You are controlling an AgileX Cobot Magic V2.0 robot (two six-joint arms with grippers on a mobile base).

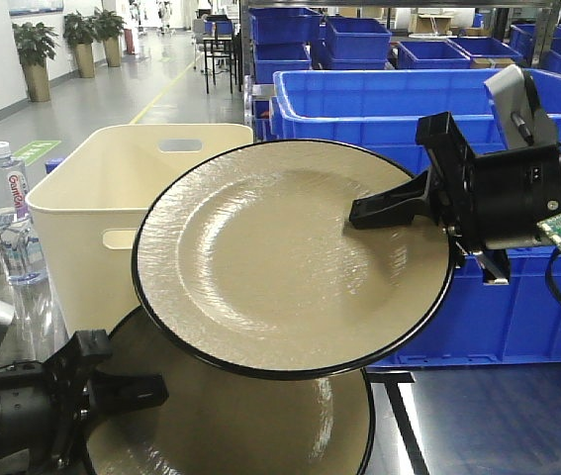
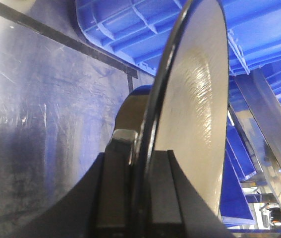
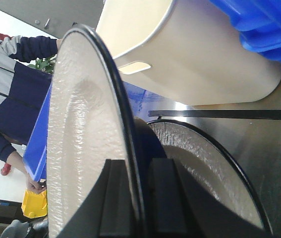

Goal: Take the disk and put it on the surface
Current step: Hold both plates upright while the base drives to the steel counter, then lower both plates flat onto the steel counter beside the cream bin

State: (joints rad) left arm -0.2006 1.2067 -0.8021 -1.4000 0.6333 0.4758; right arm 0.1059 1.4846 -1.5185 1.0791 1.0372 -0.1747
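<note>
Centre: right fingers (image 1: 389, 206) pinch disk (image 1: 280, 257) rim; set it level on table (image 1: 498, 416), clear of lower disk (image 1: 240, 430).

Left claw (image 1: 134, 394) low, right claw (image 1: 367, 210) raised, both clamped.

Front view: facing forward, close over tabletop (image 1: 498, 426). Left wrist view: tight along left gripper (image 2: 141, 166), edge-on to lower disk (image 2: 195, 109). Right wrist view: likewise along right gripper (image 3: 138, 173), upper disk (image 3: 81, 148); lower disk shared by all.

raised disk (image 1: 290, 257) above, seemingly clear of, lower disk (image 1: 240, 430); bin (image 1: 92, 203) behind.
</note>
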